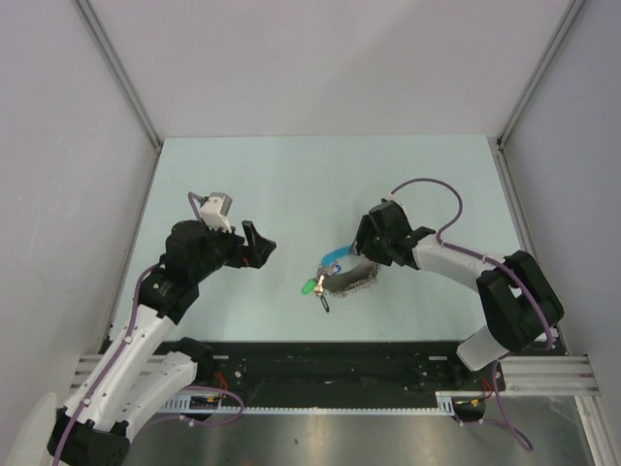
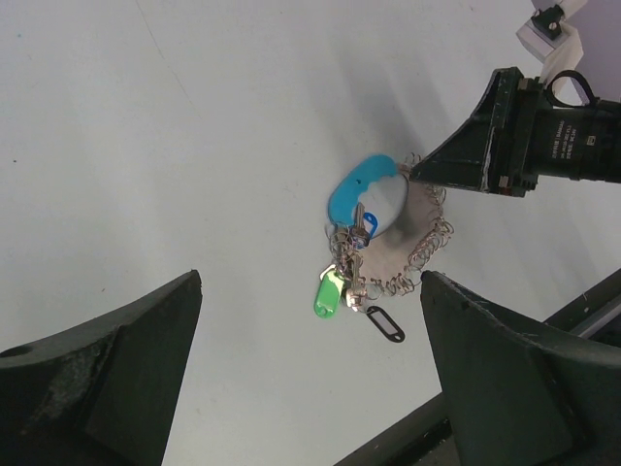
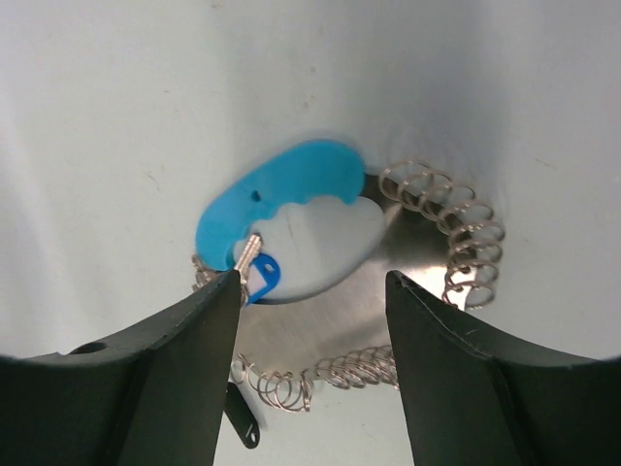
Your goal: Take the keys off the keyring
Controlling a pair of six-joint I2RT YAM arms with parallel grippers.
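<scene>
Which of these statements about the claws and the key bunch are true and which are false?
1. The left claw is open and holds nothing. True.
2. The right claw grips the green tag. False: its jaws stand apart at the blue-and-white fob, and the green tag lies untouched at the far side of the bunch.
3. A coiled wire cord curls beside the fob. True.
4. The keys hang in the air. False: the keys lie on the table.
</scene>
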